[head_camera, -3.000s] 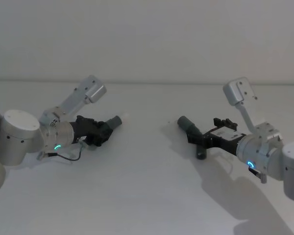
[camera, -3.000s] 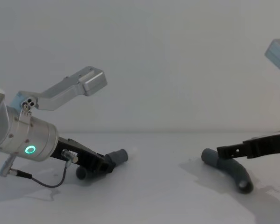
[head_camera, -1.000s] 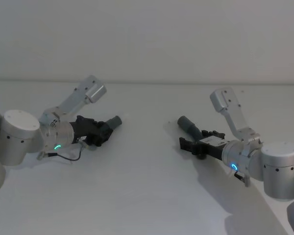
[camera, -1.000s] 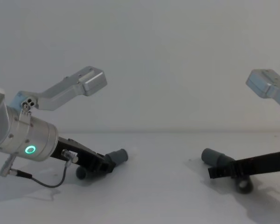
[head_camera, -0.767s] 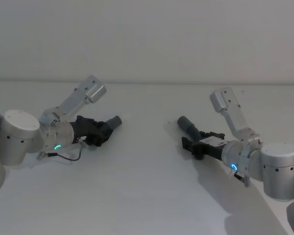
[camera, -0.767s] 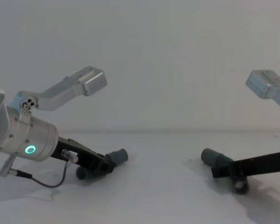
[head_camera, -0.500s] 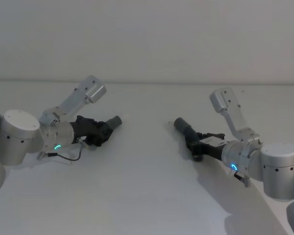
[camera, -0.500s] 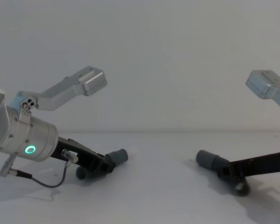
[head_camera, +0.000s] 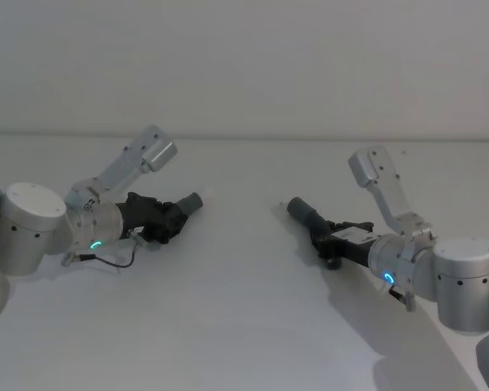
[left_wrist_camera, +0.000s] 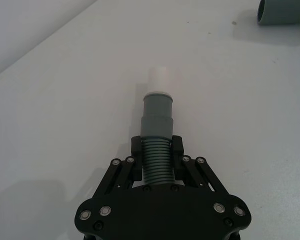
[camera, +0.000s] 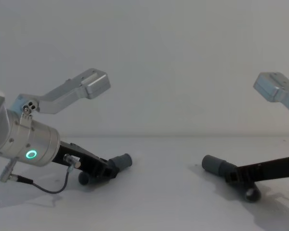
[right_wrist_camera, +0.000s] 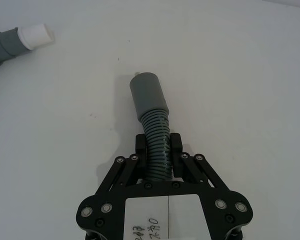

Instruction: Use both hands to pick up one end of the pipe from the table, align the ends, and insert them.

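The black plastic two-fingered left tool is lying low over the plain white matte table, on its left side. It is sitting at the end of a silver cylindrical arm on which a green ring is glowing. Its two fingers are pressing from both sides on the ribbed body of the short, curved, dark grey left pipe piece, so this tool is pinching that piece. The smooth grey collar is pointing away from the tool, toward the middle of the table and a little upward. A small white tip is sticking out of this collar.

On the right side of the table, the black two-fingered right tool is doing the same. Its fingers are closing on the ribbed part of the dark grey right pipe piece and are pinching it. The smooth collar of this piece is also pointing toward the middle, and its bent lower end is seeming to touch the table in the chest view.

The two collars are facing roughly toward each other, but they are well apart, with bare table lying between them.
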Available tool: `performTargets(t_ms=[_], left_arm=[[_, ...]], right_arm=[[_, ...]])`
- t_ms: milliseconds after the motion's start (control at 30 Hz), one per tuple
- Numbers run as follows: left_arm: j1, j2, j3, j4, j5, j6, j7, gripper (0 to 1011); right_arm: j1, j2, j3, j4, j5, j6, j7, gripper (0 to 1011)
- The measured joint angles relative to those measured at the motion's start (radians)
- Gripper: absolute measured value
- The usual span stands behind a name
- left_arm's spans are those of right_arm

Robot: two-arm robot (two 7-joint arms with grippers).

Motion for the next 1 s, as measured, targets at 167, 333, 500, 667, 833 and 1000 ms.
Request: performTargets(t_ms=[167,333,500,667,833,1000], left_arm=[[0.000,0.000,0.001,0.000,0.003,-0.002,0.000,329],[-0.006,0.002,0.007,0.000,0.016,-0.025,-0.005,329],[-0.018,0.007,0.014,-0.010,0.030,-0.054,-0.015,329],[-0.040,0.020,0.022,-0.027,0.049,-0.095,-0.035,329],[-0.065,0.032,0.031,-0.036,0.065,-0.139,-0.063,329],[-0.098,0.047,0.044,-0.038,0.079,-0.198,-0.108,329]], right_arm=[[0.000,0.000,0.000,0.000,0.000,0.000,0.000,266],[-0.002,0.005,-0.006,-0.005,-0.010,-0.015,0.004,266],[-0.006,0.017,-0.014,-0.019,-0.027,-0.054,0.011,266],[-0.008,0.033,-0.022,-0.034,-0.045,-0.096,0.020,265],[-0.010,0.059,-0.032,-0.056,-0.065,-0.152,0.042,266],[-0.010,0.089,-0.039,-0.076,-0.079,-0.203,0.075,265]])
